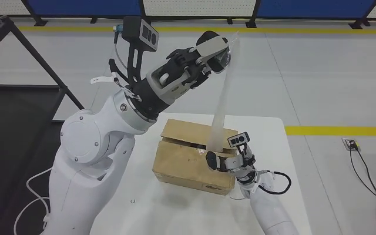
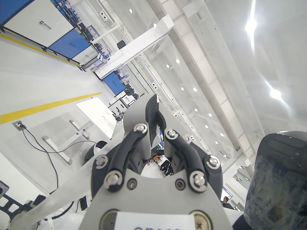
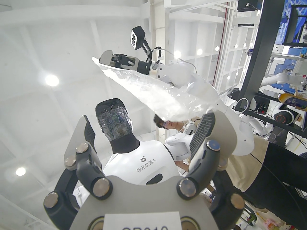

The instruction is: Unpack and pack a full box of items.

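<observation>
Raised left fingers (image 1: 212, 46) clamp the top of a translucent packing sheet (image 1: 222, 111) hanging down above the box (image 1: 182, 161) beside the parted right fingers (image 3: 203, 130); its tail is clear, best gripped next by the right fingers.

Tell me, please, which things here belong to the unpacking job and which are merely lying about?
Job in hand:
- cardboard box on the table
- clear plastic wrap hanging above the box
- left gripper, shut on the wrap's upper end
- right gripper, open, by the box

Lying about:
- floor socket with cable
- black frame
- blue panels
</observation>
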`<state>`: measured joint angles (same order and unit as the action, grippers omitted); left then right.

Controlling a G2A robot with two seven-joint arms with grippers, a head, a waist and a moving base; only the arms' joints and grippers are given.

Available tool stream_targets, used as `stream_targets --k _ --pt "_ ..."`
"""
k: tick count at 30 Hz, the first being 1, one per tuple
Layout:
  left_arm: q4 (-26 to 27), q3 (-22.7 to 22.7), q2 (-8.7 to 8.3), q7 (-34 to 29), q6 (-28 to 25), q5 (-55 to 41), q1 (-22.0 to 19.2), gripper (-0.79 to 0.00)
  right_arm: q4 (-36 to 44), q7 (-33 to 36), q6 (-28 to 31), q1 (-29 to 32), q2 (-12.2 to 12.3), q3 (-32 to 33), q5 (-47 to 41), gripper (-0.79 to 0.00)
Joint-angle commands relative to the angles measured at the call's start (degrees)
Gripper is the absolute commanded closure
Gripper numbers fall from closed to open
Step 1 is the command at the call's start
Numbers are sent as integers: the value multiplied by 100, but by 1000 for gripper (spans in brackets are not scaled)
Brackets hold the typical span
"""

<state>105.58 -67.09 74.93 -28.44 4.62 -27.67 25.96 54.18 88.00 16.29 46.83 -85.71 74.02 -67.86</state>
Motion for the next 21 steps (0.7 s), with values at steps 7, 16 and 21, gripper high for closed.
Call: stream_targets --k 7,16,21 --pt "-41 -28 5 -77 -13 4 2 0 -245 0 0 -187 -68 87 15 -785" --pt "-85 -53 11 -144 -30 -5 -4 0 -390 0 0 -346 -172 -20 173 -289" --pt "-89 -95 10 -182 -25 -13 2 0 -442 0 0 -379 -207 -14 222 -197"
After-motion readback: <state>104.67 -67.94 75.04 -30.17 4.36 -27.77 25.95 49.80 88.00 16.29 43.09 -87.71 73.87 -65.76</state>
